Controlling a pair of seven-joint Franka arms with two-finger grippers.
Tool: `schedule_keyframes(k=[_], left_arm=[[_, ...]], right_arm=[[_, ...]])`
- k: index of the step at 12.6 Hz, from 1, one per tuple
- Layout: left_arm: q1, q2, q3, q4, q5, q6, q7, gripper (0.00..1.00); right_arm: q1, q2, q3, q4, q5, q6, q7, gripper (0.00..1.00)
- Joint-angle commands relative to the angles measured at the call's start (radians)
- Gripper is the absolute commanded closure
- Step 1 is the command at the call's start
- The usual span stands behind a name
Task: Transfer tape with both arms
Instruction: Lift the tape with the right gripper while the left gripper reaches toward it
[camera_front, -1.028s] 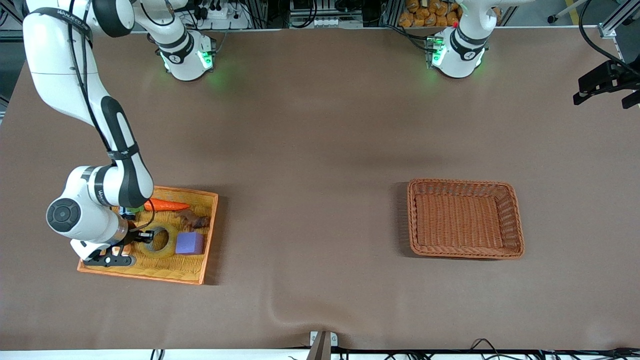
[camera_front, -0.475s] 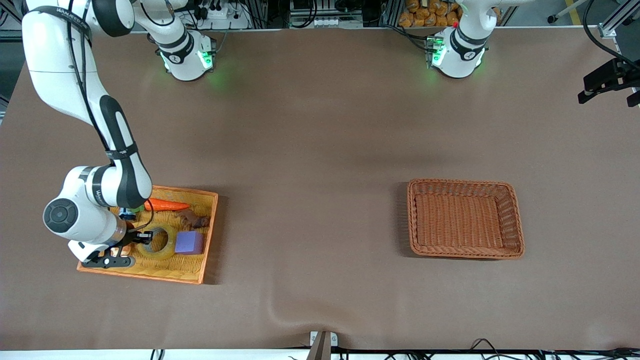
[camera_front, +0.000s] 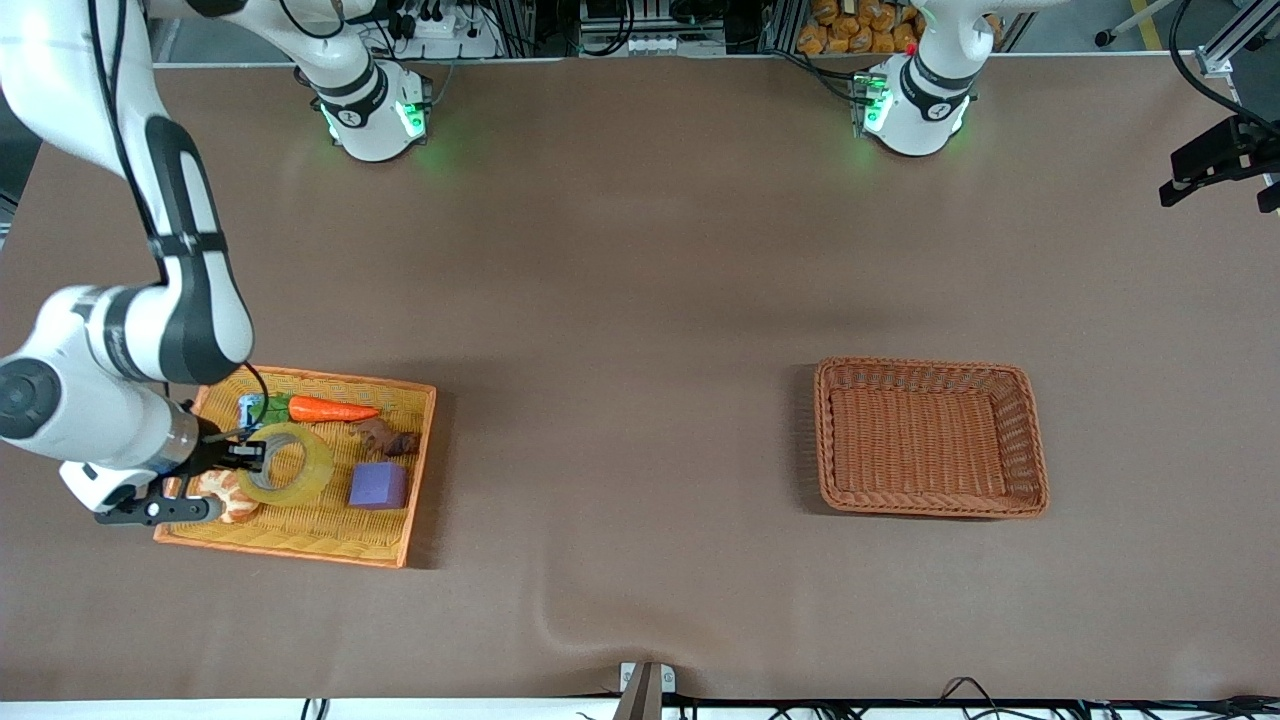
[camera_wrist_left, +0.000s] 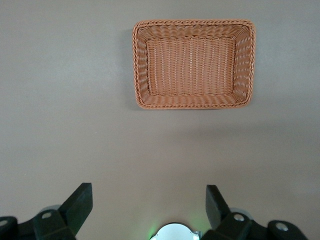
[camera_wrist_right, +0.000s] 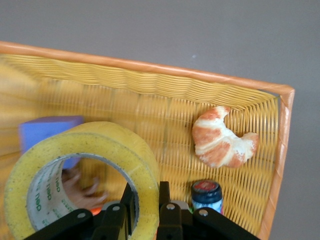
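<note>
You're only getting started: right gripper (camera_front: 250, 455) is pinching the tape (camera_front: 288, 463) wall, holding it over the yellow tray (camera_front: 330, 535). Left gripper (camera_wrist_left: 145, 212) is waiting, jaws spread, above the table; handover and wicker basket (camera_front: 930, 436) drop are remaining.

The tape (camera_front: 287, 464), a yellowish translucent roll with a grey inner core, hangs tilted over the yellow tray (camera_front: 385, 541), its wall pinched in the right gripper (camera_front: 250, 456).
</note>
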Motion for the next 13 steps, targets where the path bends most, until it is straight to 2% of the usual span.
schedule_keyframes(k=[1, 5, 8, 11, 13], left_arm=[[0.005, 0.003, 0.003, 0.011, -0.013, -0.007, 0.007, 0.00], [-0.003, 0.004, 0.001, 0.009, -0.010, 0.000, 0.006, 0.00], [-0.013, 0.012, -0.005, 0.009, -0.013, 0.001, 0.000, 0.00], [-0.036, 0.064, -0.023, 0.009, -0.015, 0.074, 0.000, 0.00], [-0.072, 0.110, -0.043, 0.011, -0.015, 0.145, -0.002, 0.00]], right_arm=[[0.053, -0.065, 0.016, -0.026, 0.018, -0.067, 0.083, 1.00], [0.178, -0.094, 0.034, -0.002, 0.022, -0.168, 0.340, 1.00], [0.312, -0.099, 0.033, 0.000, 0.035, -0.168, 0.610, 1.00], [0.386, -0.093, 0.031, -0.005, 0.110, -0.167, 0.773, 1.00], [0.416, -0.086, 0.031, -0.011, 0.147, -0.161, 0.798, 1.00]])
